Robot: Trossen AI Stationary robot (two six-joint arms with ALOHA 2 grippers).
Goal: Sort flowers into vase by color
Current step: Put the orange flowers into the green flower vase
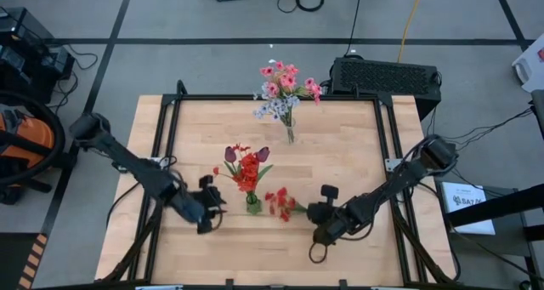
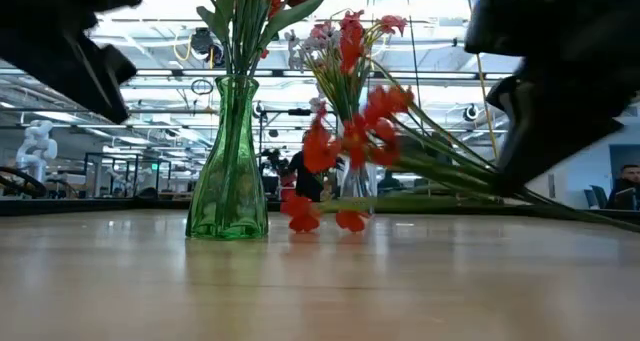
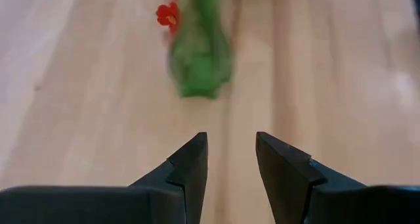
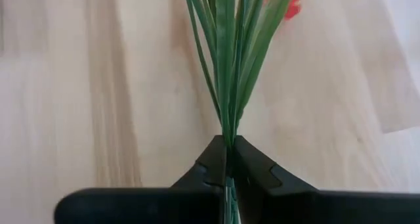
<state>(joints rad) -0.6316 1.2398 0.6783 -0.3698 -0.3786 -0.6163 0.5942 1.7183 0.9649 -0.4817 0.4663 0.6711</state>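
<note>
Red flowers [image 4: 226,66] pinched in right claw [image 4: 228,159] over wooden table [image 1: 340,167]; left claw [image 3: 231,159] spread.

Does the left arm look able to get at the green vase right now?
Probably yes: the left gripper is open and faces the green vase across bare table. The right gripper, shut on the red flower, is on the vase's far side.
</note>
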